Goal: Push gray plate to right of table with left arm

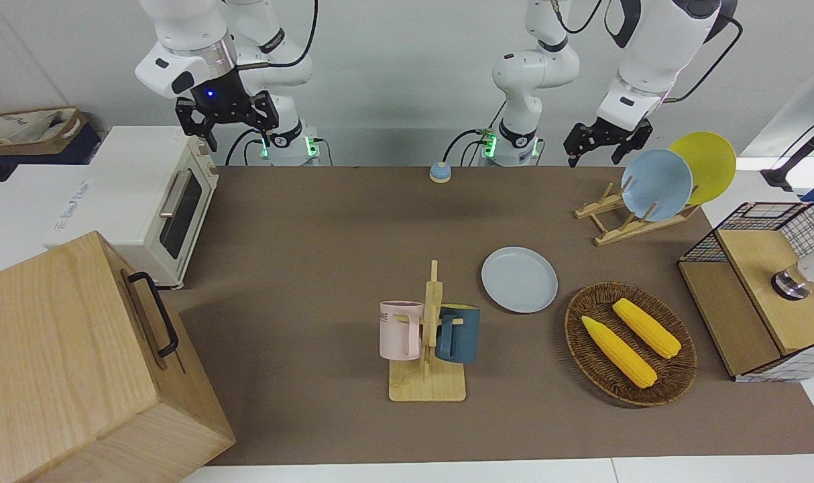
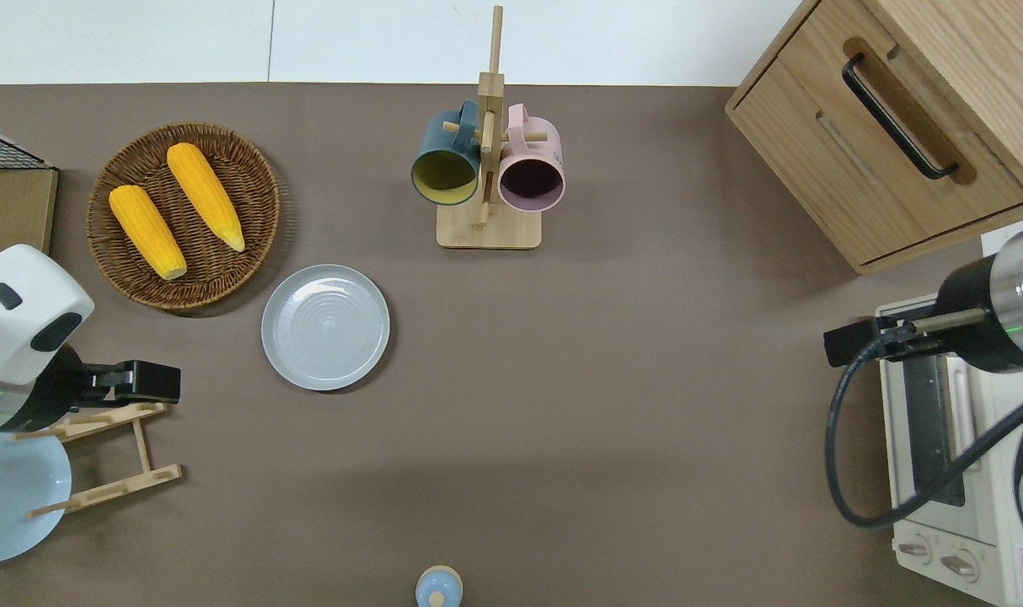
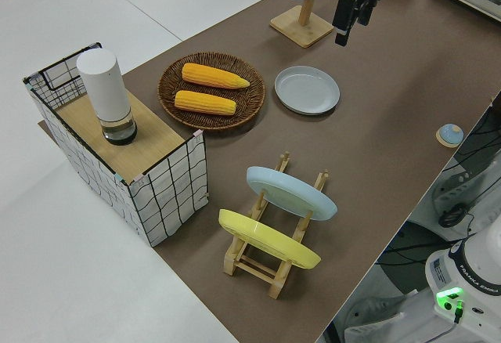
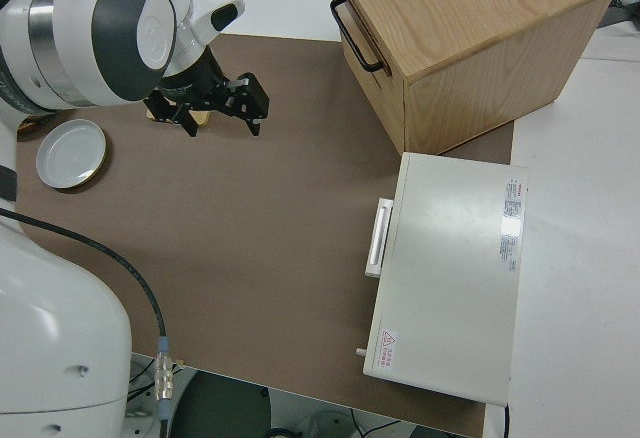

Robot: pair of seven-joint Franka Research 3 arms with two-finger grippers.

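Still untouched, gray plate [image 2: 325, 327] beside basket [image 2: 183, 216]

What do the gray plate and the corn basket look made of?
The gray plate: smooth, matte-looking ceramic or plastic, with concentric rings in its well; which one cannot be told. The corn basket: dark brown woven wicker, its strands visible around the rim.

Colours and patterns on the brown table [image 1: 313, 221]

Faint concentric rings are shown on the pale gray plate [image 2: 325, 327]; yellow corn [image 2: 206, 196] is set off by a dark woven basket [image 2: 259, 211].
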